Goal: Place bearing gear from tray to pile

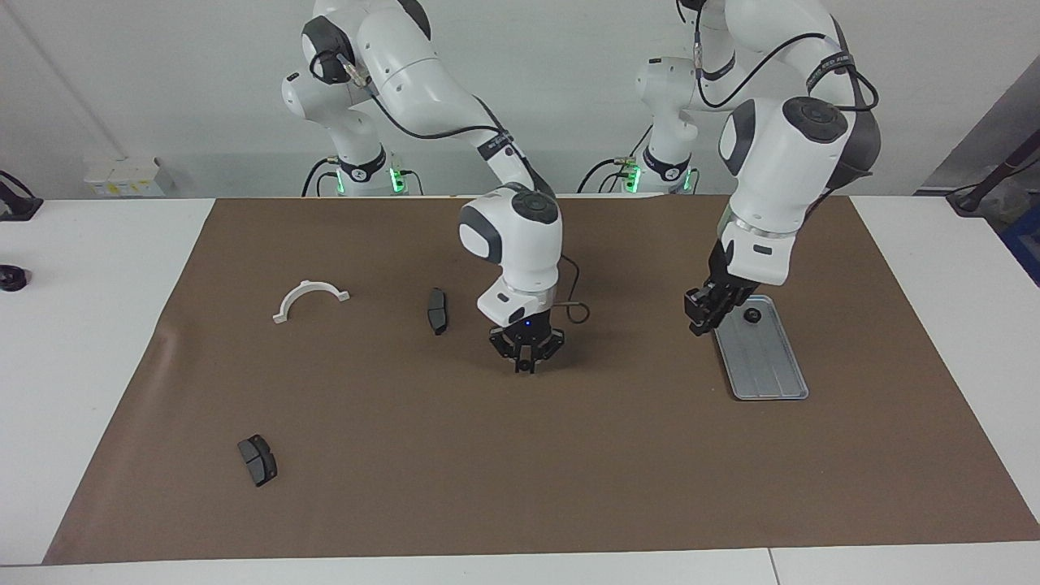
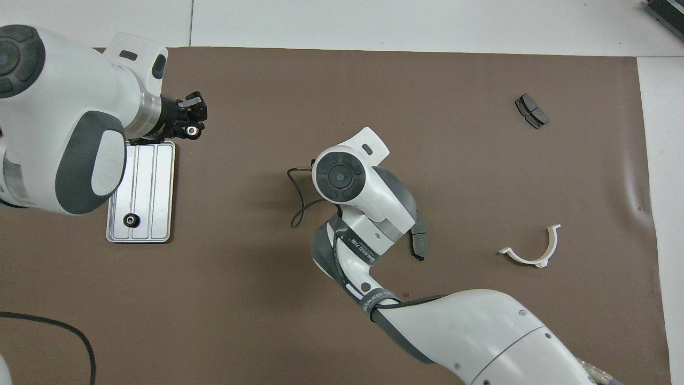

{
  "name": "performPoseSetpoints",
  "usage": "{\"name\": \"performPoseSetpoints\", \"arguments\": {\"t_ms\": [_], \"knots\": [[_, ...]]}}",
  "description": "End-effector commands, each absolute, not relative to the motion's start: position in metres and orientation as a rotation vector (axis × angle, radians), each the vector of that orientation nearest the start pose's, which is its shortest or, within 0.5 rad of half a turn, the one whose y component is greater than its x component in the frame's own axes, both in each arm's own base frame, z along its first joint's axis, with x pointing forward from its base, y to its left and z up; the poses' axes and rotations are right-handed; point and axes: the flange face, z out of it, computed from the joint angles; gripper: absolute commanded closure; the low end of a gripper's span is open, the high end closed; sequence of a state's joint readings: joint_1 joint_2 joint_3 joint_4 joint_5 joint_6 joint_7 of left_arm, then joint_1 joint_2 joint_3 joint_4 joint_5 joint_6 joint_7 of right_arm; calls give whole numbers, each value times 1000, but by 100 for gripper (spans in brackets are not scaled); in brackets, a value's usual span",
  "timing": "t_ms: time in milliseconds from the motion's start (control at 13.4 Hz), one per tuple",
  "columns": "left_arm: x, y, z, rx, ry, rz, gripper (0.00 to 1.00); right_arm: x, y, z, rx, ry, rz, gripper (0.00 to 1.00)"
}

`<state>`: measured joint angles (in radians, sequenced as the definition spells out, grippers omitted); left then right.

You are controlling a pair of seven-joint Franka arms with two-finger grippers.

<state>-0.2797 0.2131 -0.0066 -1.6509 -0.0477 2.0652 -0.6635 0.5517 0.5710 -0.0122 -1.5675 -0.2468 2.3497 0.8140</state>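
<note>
One gear [image 2: 192, 130] in left claw [image 2: 193, 124].

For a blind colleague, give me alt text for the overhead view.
The left hand holds a small bearing gear just off the tray, where another gear remains. The right arm hangs mid-mat beside a brake pad.

Two bearing gears: one [image 2: 193, 130] up in the left gripper [image 2: 193, 118], one [image 2: 130, 220] on the single tray [image 2: 155, 176]. Two dark brake pads [image 1: 437, 309] [image 1: 257, 459], one white curved bracket [image 1: 309, 298], one wire loop [image 2: 297, 201].
</note>
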Motion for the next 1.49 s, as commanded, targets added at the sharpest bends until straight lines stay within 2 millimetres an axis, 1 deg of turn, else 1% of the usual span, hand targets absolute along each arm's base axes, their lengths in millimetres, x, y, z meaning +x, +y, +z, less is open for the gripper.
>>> {"name": "performPoseSetpoints", "arguments": {"t_ms": [0,74,149,223,298,372,446,521,595,669,744,818,893,967,1041,1116,1190,1264,1339,1413], "knots": [[598,-240,477,-3229,-727,-298,100,645,295,360,-3140,203,-441,100],[593,-263,468,-3239,-777,-322,100,657,267,366,-3131,212,-425,100],[591,-291,440,-3234,-798,-294,100,668,235,369,-3124,228,-408,100],[587,-316,427,-3246,-827,-318,100,679,202,371,-3124,258,-393,100],[582,-339,407,-3254,-870,-325,100,687,170,372,-3129,283,-384,100],[578,-362,370,-3242,-899,-302,100,694,138,369,-3138,301,-373,100],[565,-390,351,-3247,-906,-289,100,697,105,367,-3159,310,-338,100],[560,-396,348,-3233,-963,-273,100,698,71,364,-3186,310,-280,100],[558,-401,343,-3211,-1045,-254,100,699,45,363,-3198,309,-249,100],[556,-403,332,-3183,-1116,-234,100,698,24,361,-3193,337,-223,100],[554,-405,328,-3161,-1172,-220,100,695,6,361,-3192,368,-195,100],[553,-406,327,-3159,-1202,-225,94,693,-7,361,-3194,399,-163,100],[545,-409,316,-3166,-1200,-232,84,691,-19,359,-3195,427,-140,100],[536,-405,300,-3186,-1199,-265,82,689,-24,357,-3196,440,-122,100],[532,-402,294,-3199,-1198,-291,81,685,-29,356,-3197,452,-107,100],[532,-403,295,-3202,-1197,-291,79,680,-35,352,-3196,469,-89,100],[532,-403,295,-3203,-1199,-292,64,674,-42,348,-3196,485,-69,100],[534,-402,298,-3202,-1202,-292,15,669,-51,343,-3194,500,-58,100],[537,-400,300,-3185,-1202,-273,0,665,-54,342,-3194,507,-47,100],[543,-399,309,-3159,-1201,-238,0,663,-55,339,-3196,508,-35,87]]}}
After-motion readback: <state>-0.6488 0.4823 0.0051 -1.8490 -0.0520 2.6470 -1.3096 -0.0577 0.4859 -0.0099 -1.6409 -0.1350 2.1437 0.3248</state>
